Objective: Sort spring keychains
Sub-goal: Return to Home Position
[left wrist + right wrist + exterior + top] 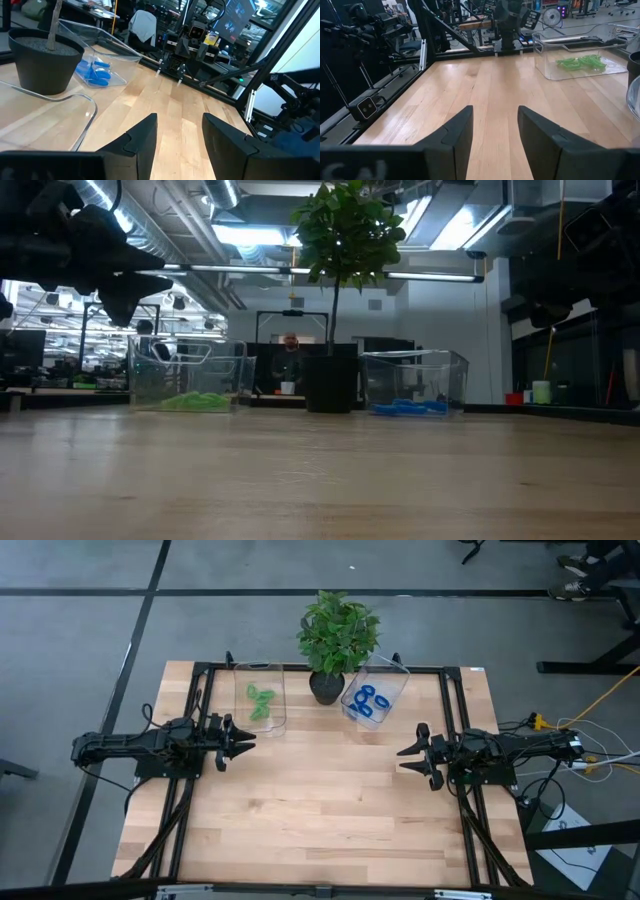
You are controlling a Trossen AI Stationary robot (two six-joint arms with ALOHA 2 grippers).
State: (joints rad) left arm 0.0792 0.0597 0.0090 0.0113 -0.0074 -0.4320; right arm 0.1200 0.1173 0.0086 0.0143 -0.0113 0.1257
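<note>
The light green spring keychains lie in the left clear bin at the table's far side. The bright blue spring keychains lie in the right clear bin. Both bins also show in the low view, the green coils and the blue coils on their floors. My left gripper stands open at the table's left, pointing level toward the middle, with nothing between its fingers. My right gripper stands open at the table's right, facing it, its fingers bare.
A leafy potted plant in a black pot stands between the two bins at the far edge. Black rails run along both sides of the wooden table. The table's middle and near half show bare wood. A person sits in the room behind.
</note>
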